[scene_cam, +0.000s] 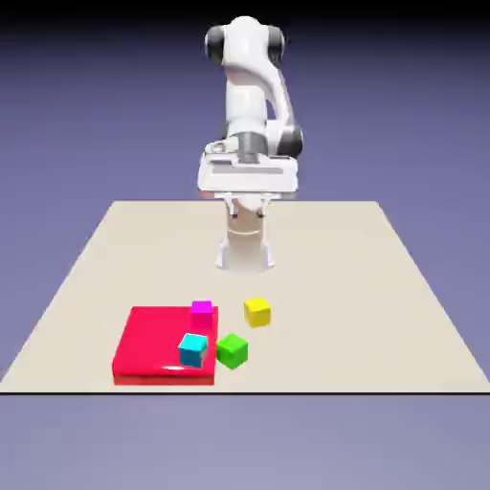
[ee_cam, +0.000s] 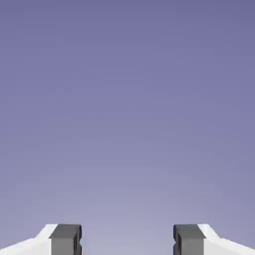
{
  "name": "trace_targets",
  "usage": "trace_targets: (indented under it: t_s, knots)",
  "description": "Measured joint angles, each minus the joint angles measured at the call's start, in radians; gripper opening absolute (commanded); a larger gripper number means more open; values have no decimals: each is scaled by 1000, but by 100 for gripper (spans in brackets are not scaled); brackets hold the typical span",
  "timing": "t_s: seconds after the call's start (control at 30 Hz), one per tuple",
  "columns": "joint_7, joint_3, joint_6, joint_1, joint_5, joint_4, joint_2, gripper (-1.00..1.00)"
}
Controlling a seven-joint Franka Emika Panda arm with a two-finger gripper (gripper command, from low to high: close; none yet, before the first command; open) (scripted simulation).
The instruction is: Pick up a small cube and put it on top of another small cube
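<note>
Four small cubes sit on the near part of the table [scene_cam: 402,287], left of centre in the exterior view. The cyan cube [scene_cam: 193,349] rests on the red slab's [scene_cam: 148,345] near right corner, slightly turned. The magenta cube [scene_cam: 201,308] sits at the slab's far right corner; whether it stands on the slab or just behind its edge cannot be told. The green cube [scene_cam: 232,350] stands on the bare table just beside the slab's right edge, close to the cyan cube, rotated a little. The yellow cube [scene_cam: 256,311] stands on the table farther back and to the exterior view's right of the green one, apart from it. No cube is stacked on another.

The gripper [scene_cam: 247,206] hangs high above the far half of the table, well apart from all the cubes, touching nothing. In the hand view the gripper [ee_cam: 127,240] shows two grey fingertips [ee_cam: 65,239] set wide apart at the bottom edge, nothing between them, only the blue-violet backdrop [ee_cam: 127,99] beyond. The white arm [scene_cam: 254,86] rises behind it, folded over at the top.
</note>
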Motion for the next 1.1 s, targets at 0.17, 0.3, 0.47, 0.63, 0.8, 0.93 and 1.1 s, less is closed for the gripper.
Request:
trace_targets:
  t_s: [0.17, 0.3, 0.47, 0.63, 0.8, 0.93, 1.1]
  knots:
    - [-8, 11, -217, 31, -33, 63, 176, 0]
    - [-14, 19, -391, 55, -59, 114, 317, 0]
    - [-22, 30, -609, 87, -92, 177, 494, 0]
    - [-30, 41, -826, 117, -125, 240, 670, 0]
    - [-20, 34, -811, 126, -154, 233, 787, 0]
    - [-5, 21, -703, 125, -176, 197, 860, -100]
    - [-31, 42, -877, 127, -137, 254, 742, -100]
